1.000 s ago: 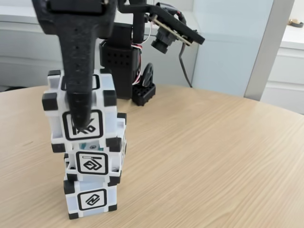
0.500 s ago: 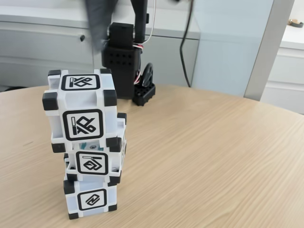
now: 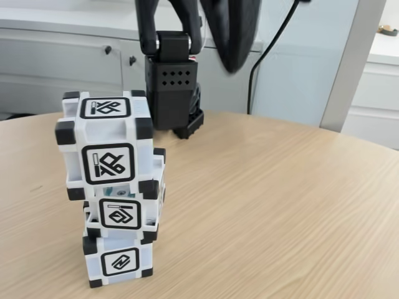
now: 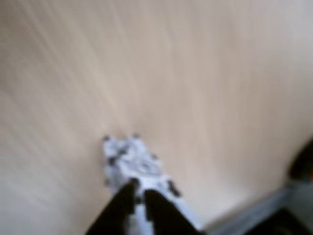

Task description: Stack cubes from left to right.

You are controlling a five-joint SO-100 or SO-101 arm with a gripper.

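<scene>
Three white cubes with black corners stand in one stack at the left of the fixed view. The top cube (image 3: 106, 146) sits shifted left over the middle cube (image 3: 123, 213), which rests on the bottom cube (image 3: 118, 261). A dark, blurred part of the arm (image 3: 232, 37) hangs high above the table, well right of the stack and apart from it. The wrist view is motion-blurred. In it my gripper (image 4: 139, 192) shows at the bottom edge, its two dark fingers close together with nothing between them. The stack (image 4: 129, 161) is a pale smear just beyond the tips.
The arm's black base (image 3: 171, 87) stands at the table's back edge, behind the stack. The round wooden table (image 3: 280, 205) stretches bare to the right. Grey cabinets (image 3: 62, 68) and a white wall panel lie behind it.
A second ago a gripper finger lay over the top cube's front face. The gripper has since let go, risen off the stack and swung up to the right. The stack has stayed put.
</scene>
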